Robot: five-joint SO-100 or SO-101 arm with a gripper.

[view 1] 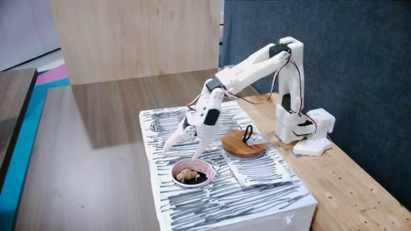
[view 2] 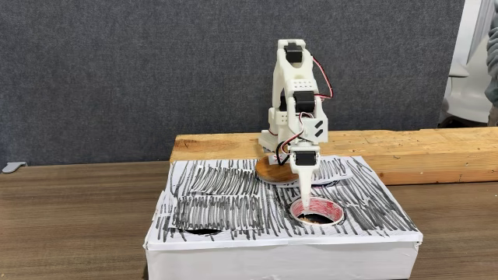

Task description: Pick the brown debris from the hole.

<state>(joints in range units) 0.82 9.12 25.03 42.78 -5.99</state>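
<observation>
Item 1: gripper (view 1: 182,146), jaws spread, poised just above the hole (view 1: 207,169) so you can drop straight in.
Item 2: brown debris (view 1: 188,174), lying inside that hole, ungrasped.
Item 3: wooden disc (view 1: 242,147), parked beside, clear of your descent.

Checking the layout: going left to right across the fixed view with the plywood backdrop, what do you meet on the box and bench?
Hole with brown debris, wooden disc, arm base.
</observation>
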